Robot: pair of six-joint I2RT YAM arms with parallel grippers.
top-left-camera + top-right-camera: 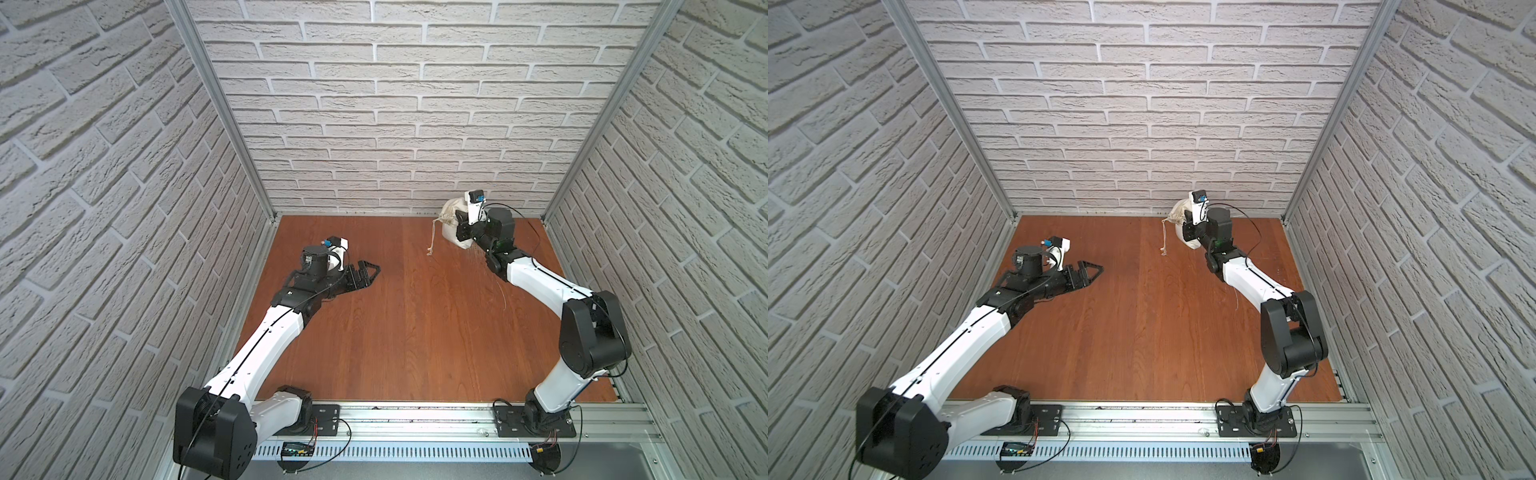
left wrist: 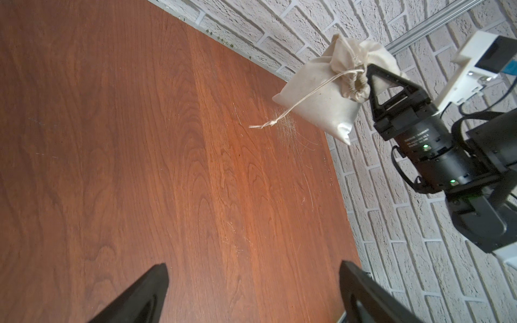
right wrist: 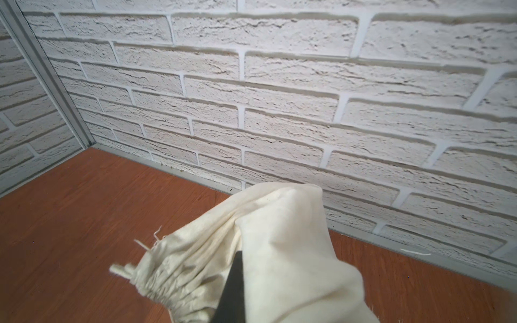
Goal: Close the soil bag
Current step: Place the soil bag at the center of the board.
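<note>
My right arm reaches out long toward the far right corner, its wrist bent up, and the right gripper (image 2: 374, 73) has its fingers pinched tight on a fold of the soil bag (image 2: 319, 95), just beside the gathered hem (image 2: 359, 89). The bag seems to hang clear of the table there, close to the back wall in both top views (image 1: 449, 207) (image 1: 1178, 208). My left arm lies low and stretched over the left half of the table. The left gripper (image 2: 253, 264) has its fingers spread wide with nothing between them, pointing toward the bag from well apart. The bag is soft cream cloth, plump below and creased into folds where the right gripper's finger (image 3: 234, 279) presses in. Its hem is bunched in tight puckers with frayed threads. A thin beige cord (image 2: 307, 93) trails from the hem to a knot (image 2: 269, 123), and I cannot tell whether the knot touches the wood. The table (image 1: 415, 332) is reddish-brown wood-grain board, marked with fine pale scratches (image 2: 286, 127) near the bag. White textured brick walls (image 1: 374, 104) close in three sides, with aluminium posts (image 1: 220, 108) in the corners and a metal rail (image 1: 415, 411) along the near edge, where both arm bases sit.
</note>
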